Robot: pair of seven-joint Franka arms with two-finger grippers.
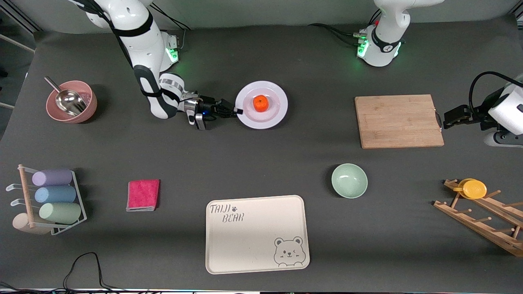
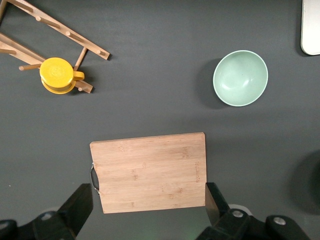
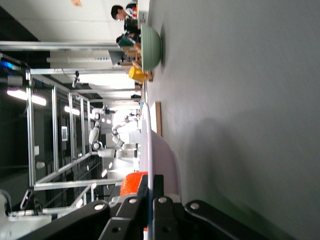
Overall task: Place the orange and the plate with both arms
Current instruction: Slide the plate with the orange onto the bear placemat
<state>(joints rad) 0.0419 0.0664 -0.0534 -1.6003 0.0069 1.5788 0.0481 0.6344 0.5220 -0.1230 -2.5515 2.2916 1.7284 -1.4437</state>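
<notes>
The white plate [image 1: 278, 98] sits in the middle of the table toward the robots' side, with the orange [image 1: 260, 103] on its centre. My right gripper [image 1: 237, 111] is shut on the plate's rim at the right arm's end; in the right wrist view its fingers [image 3: 159, 181] pinch the thin rim of the plate [image 3: 165, 155], with the orange [image 3: 131, 183] just past them. My left gripper [image 1: 446, 119] hangs open and holds nothing, over the handle end of the wooden cutting board [image 1: 398, 121]. In the left wrist view the gripper [image 2: 147, 207] spans the board [image 2: 150, 170].
A pale green bowl [image 1: 349, 180] and a cream bear tray [image 1: 256, 233] lie nearer the camera. A pink bowl with a metal scoop [image 1: 71, 102], a folded pink cloth [image 1: 143, 194] and a cup rack [image 1: 53, 200] are at the right arm's end. A wooden rack holds a yellow cup [image 1: 474, 188].
</notes>
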